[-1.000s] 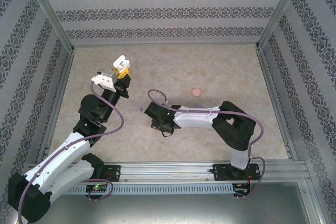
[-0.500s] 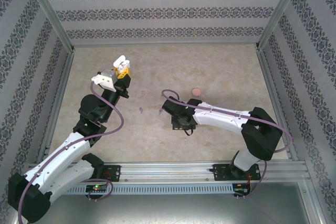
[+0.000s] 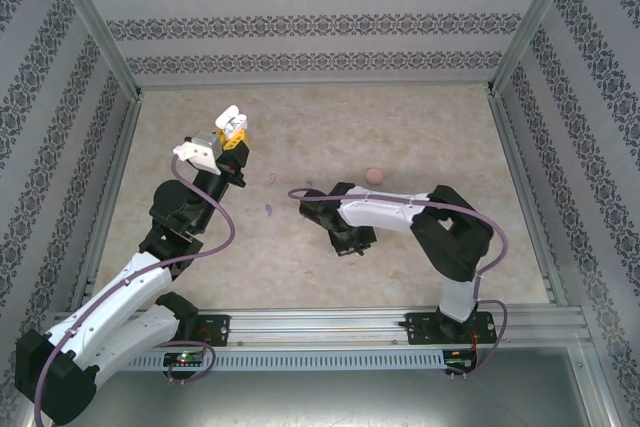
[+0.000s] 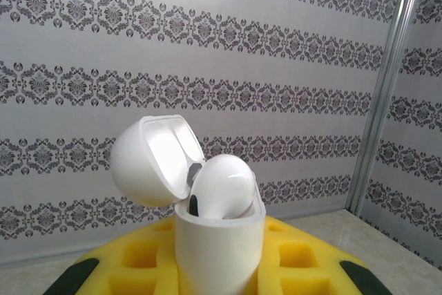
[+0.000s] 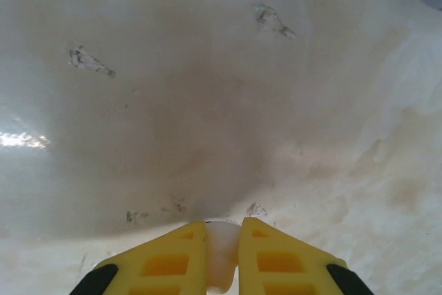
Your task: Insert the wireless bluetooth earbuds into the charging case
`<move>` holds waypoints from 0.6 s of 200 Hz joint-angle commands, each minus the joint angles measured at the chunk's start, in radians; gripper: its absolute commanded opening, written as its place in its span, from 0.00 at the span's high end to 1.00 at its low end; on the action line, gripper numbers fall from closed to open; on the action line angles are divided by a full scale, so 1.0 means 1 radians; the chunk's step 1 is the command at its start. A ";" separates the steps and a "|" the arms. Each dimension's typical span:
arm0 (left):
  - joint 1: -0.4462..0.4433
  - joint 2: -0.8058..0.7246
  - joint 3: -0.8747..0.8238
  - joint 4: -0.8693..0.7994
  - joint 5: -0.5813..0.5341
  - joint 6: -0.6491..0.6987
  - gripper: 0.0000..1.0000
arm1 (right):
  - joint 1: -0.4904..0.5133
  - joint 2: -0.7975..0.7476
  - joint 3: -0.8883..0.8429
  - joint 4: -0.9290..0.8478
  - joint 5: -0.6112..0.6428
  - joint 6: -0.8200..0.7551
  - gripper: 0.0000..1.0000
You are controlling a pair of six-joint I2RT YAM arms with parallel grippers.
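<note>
At upper left of the top view, our left gripper (image 3: 231, 139) is clamped on the open white case (image 4: 219, 243), one earbud (image 4: 222, 186) seated inside. Low in the right wrist view, our right gripper (image 5: 222, 229) pinches a small white earbud (image 5: 221, 260) over the table (image 5: 207, 101).

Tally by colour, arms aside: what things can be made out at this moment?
White: 3 (open case, earbud in it, second earbud in the right gripper)
Pink: 1 (round thing on the table)
Purple: 2 (small piece and round thing on the table)
Total: 6
</note>
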State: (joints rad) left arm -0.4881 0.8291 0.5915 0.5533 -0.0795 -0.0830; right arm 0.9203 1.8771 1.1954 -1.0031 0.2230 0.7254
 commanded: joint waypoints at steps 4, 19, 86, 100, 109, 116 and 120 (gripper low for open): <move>0.011 -0.028 -0.001 0.053 0.011 -0.018 1.00 | 0.036 0.075 0.065 -0.100 0.055 -0.043 0.84; 0.011 -0.034 -0.006 0.054 0.008 -0.021 1.00 | 0.048 0.117 0.098 -0.120 0.054 -0.043 0.80; 0.012 -0.046 -0.012 0.050 0.014 -0.024 1.00 | 0.098 0.216 0.320 -0.195 0.049 -0.045 0.59; 0.012 -0.046 -0.010 0.046 0.019 -0.026 1.00 | 0.098 0.197 0.341 -0.197 0.050 -0.029 0.56; 0.012 -0.047 -0.009 0.041 0.021 -0.028 1.00 | 0.098 0.173 0.343 -0.191 0.050 -0.014 0.52; 0.013 -0.048 -0.006 0.035 0.023 -0.026 1.00 | 0.098 0.145 0.337 -0.184 0.051 0.004 0.50; 0.012 -0.047 -0.004 0.032 0.024 -0.026 1.00 | 0.098 0.128 0.331 -0.177 0.049 0.014 0.48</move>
State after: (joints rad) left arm -0.4828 0.7998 0.5846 0.5606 -0.0792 -0.0898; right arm 1.0130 2.0758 1.5177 -1.1618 0.2680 0.6918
